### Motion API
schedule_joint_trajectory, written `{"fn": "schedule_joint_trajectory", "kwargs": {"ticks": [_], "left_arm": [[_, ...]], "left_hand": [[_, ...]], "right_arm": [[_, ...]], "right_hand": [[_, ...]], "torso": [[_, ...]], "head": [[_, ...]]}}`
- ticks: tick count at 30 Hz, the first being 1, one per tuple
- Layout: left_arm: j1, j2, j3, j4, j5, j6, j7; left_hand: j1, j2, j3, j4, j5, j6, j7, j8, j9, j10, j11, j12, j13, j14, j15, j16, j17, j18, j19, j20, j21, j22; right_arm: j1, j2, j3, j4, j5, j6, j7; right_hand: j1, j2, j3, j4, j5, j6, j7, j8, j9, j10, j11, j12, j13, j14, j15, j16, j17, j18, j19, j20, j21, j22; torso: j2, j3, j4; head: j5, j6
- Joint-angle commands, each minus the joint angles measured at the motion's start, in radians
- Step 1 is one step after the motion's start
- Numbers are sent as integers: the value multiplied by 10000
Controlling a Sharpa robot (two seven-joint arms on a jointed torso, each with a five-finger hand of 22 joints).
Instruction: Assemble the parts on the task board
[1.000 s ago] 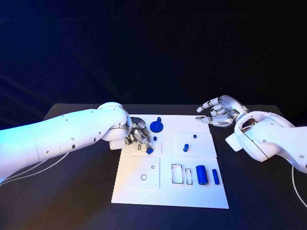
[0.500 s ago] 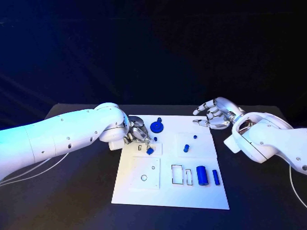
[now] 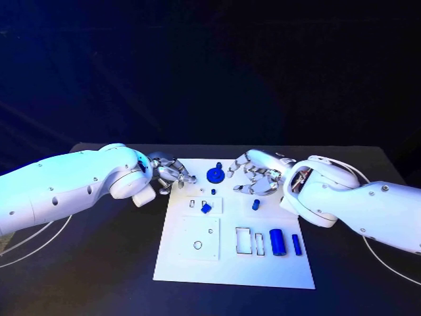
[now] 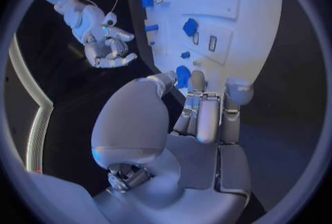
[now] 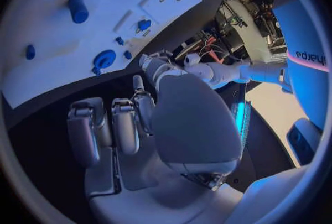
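Head view: task board (image 3: 231,263) lying mid-table. Left hand (image 3: 172,175) hovering at the board's far-left corner, fingers loosely curled, gripping nothing. Right hand (image 3: 256,176) hanging over the board's far half, fingers curled, nothing in them. Round blue part (image 3: 215,175) sitting between the two hands; small blue part (image 3: 206,208) and blue peg (image 3: 255,204) lying mid-board; blue cylinder (image 3: 277,241) and thin blue bar (image 3: 295,243) lying side by side at the near right.

Left wrist view: left hand (image 4: 197,119) showing fingers apart, nothing grasped, tips near the round blue part (image 4: 182,74).

Right wrist view: right hand (image 5: 131,124) showing fingers curled, above the board (image 5: 48,30); round blue part (image 5: 104,59) just beyond the fingertips.
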Motion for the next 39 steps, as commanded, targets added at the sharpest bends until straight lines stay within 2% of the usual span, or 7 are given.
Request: {"fn": "schedule_joint_trajectory", "kwargs": {"ticks": [1,4,10,11,15,29,39], "left_arm": [[-2,-212,10,197,1875,-1358,1456],[-5,-440,11,364,2474,-1727,1988],[-9,-799,11,587,3998,-2396,2964],[-9,-838,11,607,4202,-2424,3118],[-9,-996,11,716,4836,-2536,3631],[-5,-1143,11,993,5203,-2473,3935],[-4,-1136,11,977,5182,-2470,3924]], "left_hand": [[106,-8,-4,-79,13,-55,7,-48,-57,-59,11,-45,-64,19,59,-39,579,86,-94,14,-108,-154],[161,-16,19,-116,13,-51,15,-61,-91,-64,19,-52,-103,-6,69,-63,544,106,-144,26,-183,-267],[355,-29,207,-263,13,-76,98,-95,-297,-342,103,-321,-527,-413,153,-423,57,497,-1409,106,-1783,-2598],[379,-10,275,-298,11,-103,108,-78,-337,-354,121,-359,-650,-1443,156,-1683,-1563,512,-1421,118,-1962,-2768],[453,41,416,-419,13,-188,143,-40,-400,-450,139,-410,-847,-1772,175,-2229,-2191,615,-1698,125,-2531,-3498],[498,92,492,-485,13,-189,142,-7,-421,-453,135,-401,-914,-1751,171,-2260,-2223,617,-1669,126,-2616,-3559],[498,115,511,-491,12,-187,142,2,-427,-448,135,-395,-931,-1727,170,-2246,-2209,617,-1651,124,-2631,-3570]], "right_arm": [[-93,362,-30,-268,-1764,820,545],[-197,765,-62,-550,-2140,989,587],[-395,1482,-150,-1126,-2637,1339,621],[-423,1563,-162,-1199,-2688,1376,619],[-572,1887,-197,-1532,-2906,1426,564],[-791,2359,-220,-2094,-3133,1423,444],[-803,2375,-220,-2090,-3076,1416,458]], "right_hand": [[-45,-186,108,-13,-108,68,-45,-81,-40,0,-104,-4,772,896,-116,30,2006,-112,980,-96,-62,2551],[-112,-264,146,-38,-164,39,-89,-137,-85,-6,-139,-13,766,904,-143,45,2038,-106,968,-127,-82,2536],[-261,-424,218,-120,-278,-184,-178,-353,-216,-57,-227,-68,721,929,-220,90,2134,-94,942,-201,-125,2505],[-269,-430,222,-127,-286,-206,-182,-371,-225,-59,-233,-69,721,928,-224,88,2129,-91,936,-206,-134,2498],[-308,-452,235,-179,-337,-361,-191,-482,-280,-70,-267,-80,714,936,-252,102,2160,-92,939,-232,-130,2502],[-299,-444,258,-241,-342,-485,-194,-566,-319,-61,-301,-69,724,934,-279,96,2151,-95,945,-254,-122,2509],[-490,-132,593,-255,-391,15,-170,-390,-285,25,-233,18,799,925,-259,77,2124,-102,960,-267,-100,2528]], "torso": [[33,-22,27],[59,-50,58],[104,-96,122],[113,-106,131],[145,-134,153],[211,-221,259],[209,-201,240]], "head": [[-18,-12],[-48,-21],[-90,-51],[-91,-58],[-104,-75],[-151,-112],[-104,-148]]}}
